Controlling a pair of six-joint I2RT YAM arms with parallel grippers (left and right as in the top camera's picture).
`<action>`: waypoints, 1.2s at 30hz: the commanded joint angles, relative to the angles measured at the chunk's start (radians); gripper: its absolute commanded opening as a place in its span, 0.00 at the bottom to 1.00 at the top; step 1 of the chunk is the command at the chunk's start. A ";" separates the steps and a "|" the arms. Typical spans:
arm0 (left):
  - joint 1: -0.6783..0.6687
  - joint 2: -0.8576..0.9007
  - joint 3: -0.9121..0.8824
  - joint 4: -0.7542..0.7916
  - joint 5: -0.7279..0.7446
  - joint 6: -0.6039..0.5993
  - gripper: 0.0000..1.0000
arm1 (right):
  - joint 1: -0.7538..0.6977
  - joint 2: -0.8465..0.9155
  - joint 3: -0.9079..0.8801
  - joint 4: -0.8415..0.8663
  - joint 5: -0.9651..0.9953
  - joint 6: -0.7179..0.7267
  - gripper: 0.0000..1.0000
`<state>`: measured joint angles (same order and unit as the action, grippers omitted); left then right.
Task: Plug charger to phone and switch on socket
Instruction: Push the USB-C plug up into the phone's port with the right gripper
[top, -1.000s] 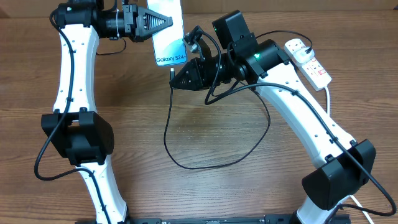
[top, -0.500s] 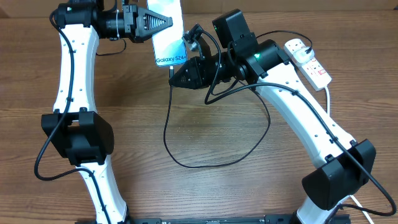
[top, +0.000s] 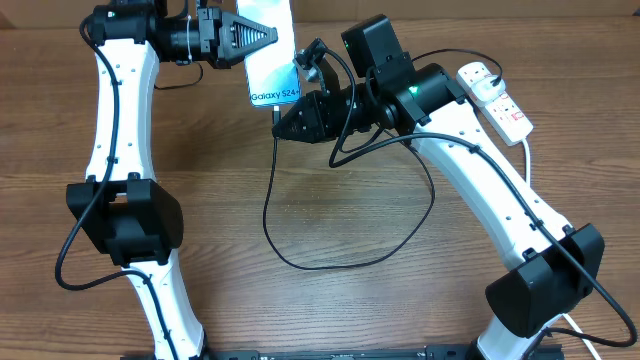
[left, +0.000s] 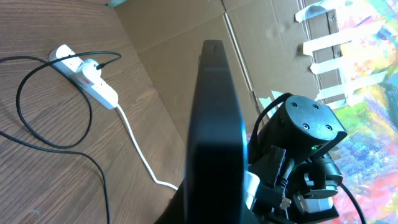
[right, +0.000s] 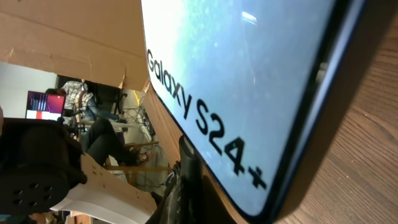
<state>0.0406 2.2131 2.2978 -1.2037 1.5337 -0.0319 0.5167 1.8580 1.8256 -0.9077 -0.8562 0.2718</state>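
The left gripper (top: 270, 36) held the phone (top: 272, 75) raised at the back. The right gripper (top: 283, 125), clamped on the charger (top: 310, 268) near its tip, sat just under it, though whether the tip was in could not be told. The socket (top: 497, 97) lay well to the right with the plug in, and its switch was probably left to press, past the looped cable.

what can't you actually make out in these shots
- Whether the charger tip is in the phone: in overhead it is too small between the right fingers and the phone; in right wrist the phone's screen fills much of the frame.
- Whether the socket is switched on: too small in overhead and left wrist.
- The phone's top end: cut off by overhead's top edge.
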 joint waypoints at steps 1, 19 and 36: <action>-0.003 0.007 0.008 0.000 0.049 -0.009 0.04 | -0.008 -0.001 -0.005 0.006 0.010 -0.010 0.04; -0.005 0.007 0.008 0.000 0.049 0.003 0.04 | -0.019 -0.001 -0.005 0.006 0.017 0.006 0.04; -0.010 0.007 0.008 0.001 0.049 0.006 0.04 | -0.019 -0.001 -0.005 0.017 -0.002 0.021 0.04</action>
<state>0.0406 2.2131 2.2978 -1.2030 1.5337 -0.0307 0.5095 1.8580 1.8256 -0.9070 -0.8505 0.2882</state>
